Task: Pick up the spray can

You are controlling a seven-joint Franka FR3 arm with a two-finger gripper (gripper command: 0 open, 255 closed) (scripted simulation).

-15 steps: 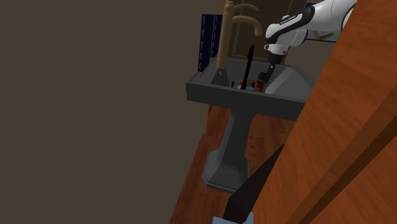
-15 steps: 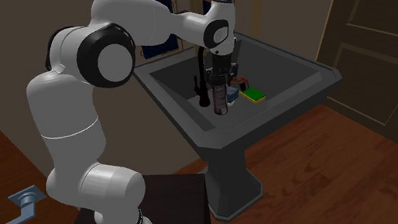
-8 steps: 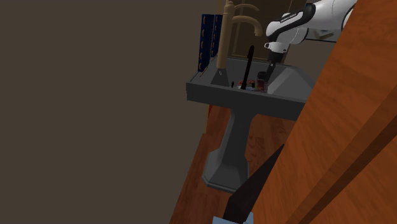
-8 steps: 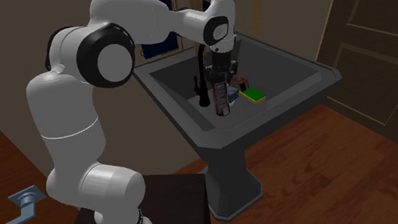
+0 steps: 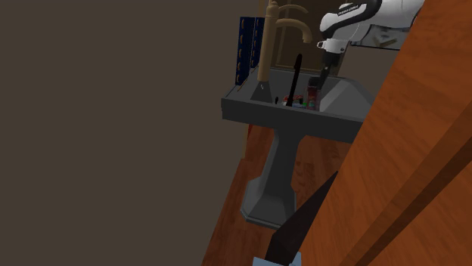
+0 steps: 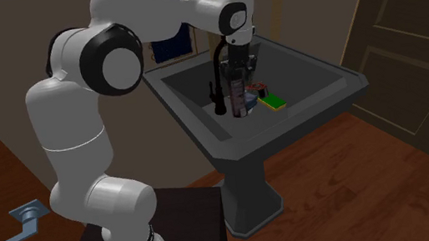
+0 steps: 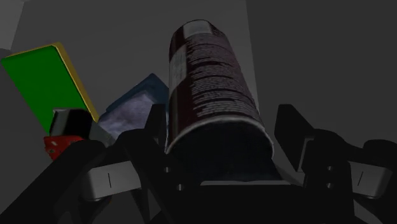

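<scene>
1. The end effector (image 6: 237, 72) points straight down into the sink (image 6: 325, 77), and its fingers (image 7: 157, 130) are narrowed onto the spray can (image 6: 239, 97), one on each side.
2. In the wrist view the spray can (image 7: 213, 83) is dark maroon with fine pale print, and it stands upright between the black fingers.
3. The can hangs over the middle of the basin. Whether its lower end touches the basin floor cannot be told.
4. A green sponge (image 6: 272, 101) with a yellow edge lies on the basin floor just beside the can, toward the sink's right rim in the second exterior view.
5. A black upright fixture (image 6: 216, 90) stands on the can's other side, and a tan tap (image 5: 280, 30) rises from the sink's back edge.
6. The sink is dark grey and stands on a pedestal (image 5: 271, 181) on a reddish wooden floor (image 6: 355, 182).
7. The wall (image 5: 113, 113) is plain grey-brown, and blue tiles (image 5: 246, 45) hang behind the tap.
8. A dark brown panelled door (image 6: 413, 41) stands beyond the sink.
9. The arm's stand (image 6: 175, 221) is a dark box near the pedestal.
</scene>
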